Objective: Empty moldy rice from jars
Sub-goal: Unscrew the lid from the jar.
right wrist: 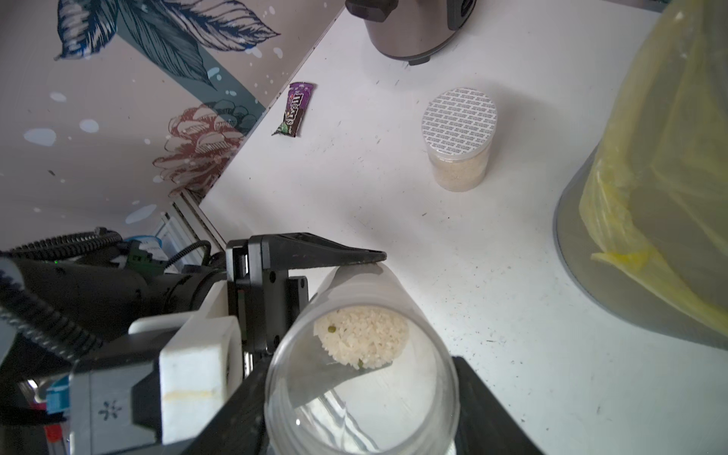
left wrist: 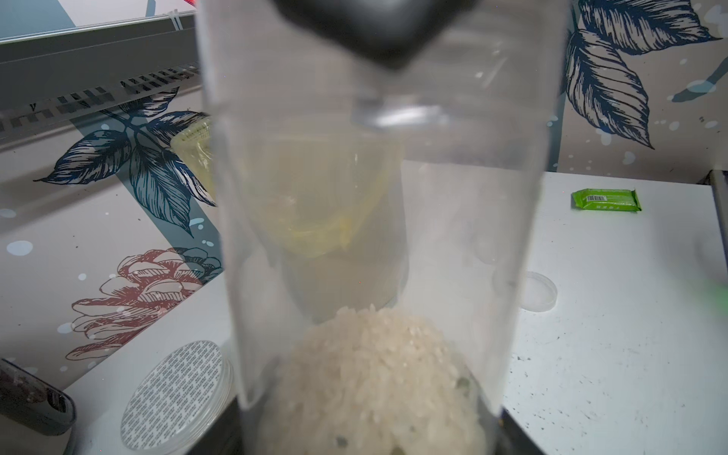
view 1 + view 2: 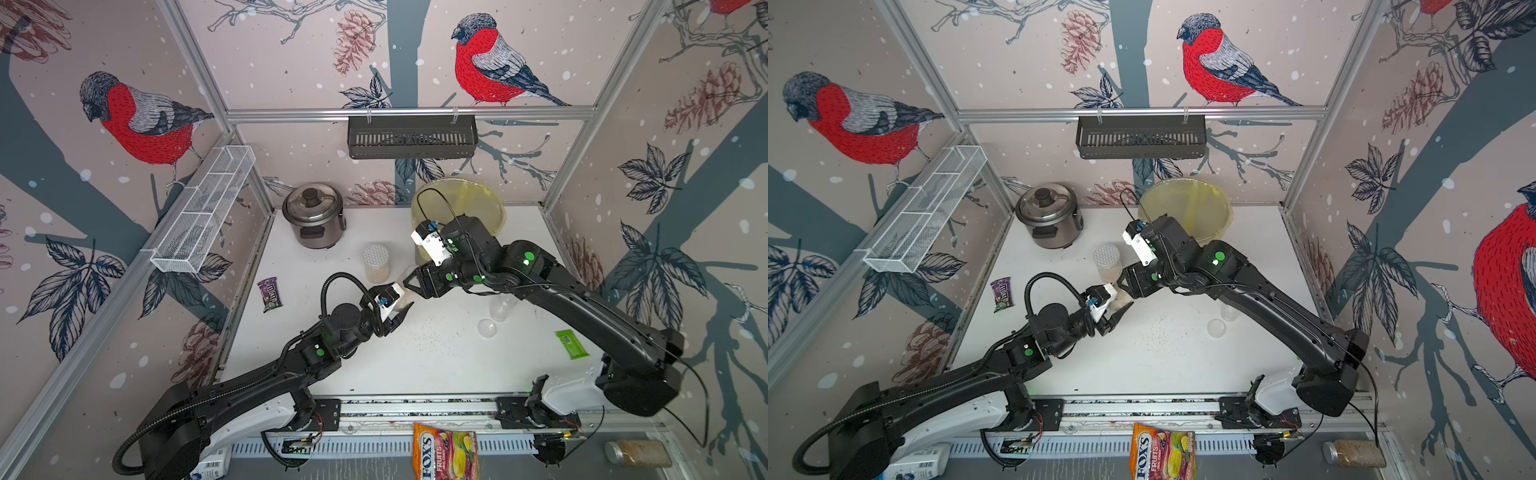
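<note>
the moldy rice [image 1: 362,335] is sitting as a small pale clump, flecked with a few green spots, at the base end of a narrow jar [image 1: 366,285]. this clear jar is lying tipped toward its side over the middle of the table [image 3: 415,365], with its base end pointing at the left arm and its mouth end pointing at the right arm. whether its lid is on, i cannot tell.

the left gripper [image 3: 401,309] is pinching the jar near the base, one finger pressing on each side of the wall. the right gripper [image 3: 410,284] is meeting the jar at its mouth end. its fingers [image 1: 484,402] are sitting against both sides of the rim, but whether they are clamping it i cannot tell.

the wider jar [image 1: 459,165] is standing upright just behind the grippers, wearing its silver dotted lid [image 1: 459,120] and holding beige grains. the bin [image 1: 571,244] with the yellow bag is standing near it, toward the back wall. a second narrow jar [image 3: 503,305] is standing partly behind the right arm, with a clear lid [image 3: 487,328] lying just beside it. a rice cooker [image 3: 313,216], a purple candy packet [image 3: 270,294] and a green packet [image 3: 572,344] are resting farther out.
</note>
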